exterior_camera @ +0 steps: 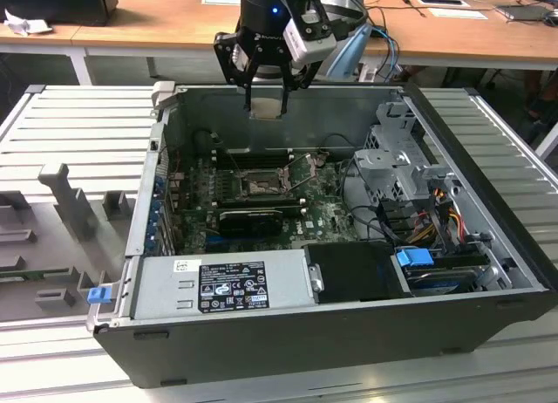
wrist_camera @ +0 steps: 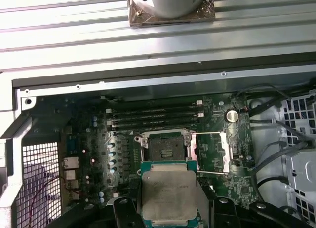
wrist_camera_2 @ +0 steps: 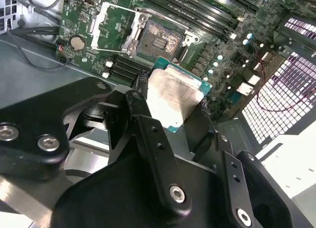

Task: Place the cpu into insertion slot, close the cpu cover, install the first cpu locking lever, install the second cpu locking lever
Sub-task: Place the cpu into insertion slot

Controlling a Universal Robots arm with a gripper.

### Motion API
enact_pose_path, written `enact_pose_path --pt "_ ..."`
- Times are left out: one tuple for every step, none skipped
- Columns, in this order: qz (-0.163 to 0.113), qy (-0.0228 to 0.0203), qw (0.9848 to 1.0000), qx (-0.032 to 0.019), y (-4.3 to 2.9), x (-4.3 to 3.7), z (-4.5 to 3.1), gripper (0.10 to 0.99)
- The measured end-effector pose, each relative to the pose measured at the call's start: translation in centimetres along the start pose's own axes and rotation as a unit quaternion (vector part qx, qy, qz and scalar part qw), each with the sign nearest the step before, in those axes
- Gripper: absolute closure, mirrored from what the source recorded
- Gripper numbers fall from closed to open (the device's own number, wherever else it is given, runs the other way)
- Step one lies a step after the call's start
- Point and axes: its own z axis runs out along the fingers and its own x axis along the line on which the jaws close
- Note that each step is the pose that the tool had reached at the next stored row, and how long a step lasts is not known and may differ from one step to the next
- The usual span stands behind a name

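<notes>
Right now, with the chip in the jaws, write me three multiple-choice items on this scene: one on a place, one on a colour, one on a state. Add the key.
1. Where is the cpu relative to the insertion slot?
A seated in it
B held in the jaws, clear of it
C lying loose on it, let go

2. What colour is the cpu's top face?
A silver-grey
B red
C black

3. How does the cpu cover stand?
A shut over the slot
B shut over a seated chip
C swung open beside the slot

Key:
1 B: both wrist views show the jaws flanking the chip, short of the bare slot.
2 A: its face is dull silver-grey with a green edge.
3 C: the frame lies to one side and the slot's contacts are exposed.
</notes>
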Motion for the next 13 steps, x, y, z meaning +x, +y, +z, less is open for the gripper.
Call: enact_pose_path --pt "0.001 -0.0001 1.0000 0.0000 0.00 0.00 0.00 0.553" --pt "0.003 -0.0002 1.0000 -0.0001 0.00 0.00 0.00 0.553" --pt "0.004 -0.0004 1.0000 -0.0001 0.00 0.00 0.00 0.553" --pt "0.006 -0.0005 1.0000 -0.0001 0.00 0.00 0.00 0.553" --pt "0.007 -0.0007 1.0000 -0.0002 0.00 0.00 0.01 0.553" --pt "0.008 -0.0008 1.0000 -0.0002 0.00 0.00 0.01 0.553" --pt "0.010 -0.0009 1.0000 -0.0002 0.00 0.00 0.01 0.553" --pt "0.012 -0.0011 0.9999 -0.0002 0.00 0.00 0.01 0.553" --pt "0.014 -0.0013 0.9999 -0.0003 0.00 0.00 0.01 0.553" --pt "0.016 -0.0015 0.9999 -0.0003 0.00 0.00 0.01 0.553" --pt "0.018 -0.0016 0.9998 -0.0003 0.00 0.00 0.01 0.553" --pt "0.019 -0.0017 0.9998 -0.0004 0.00 0.00 0.01 0.553" --pt "0.021 -0.0019 0.9998 -0.0004 0.00 0.00 0.01 0.553"
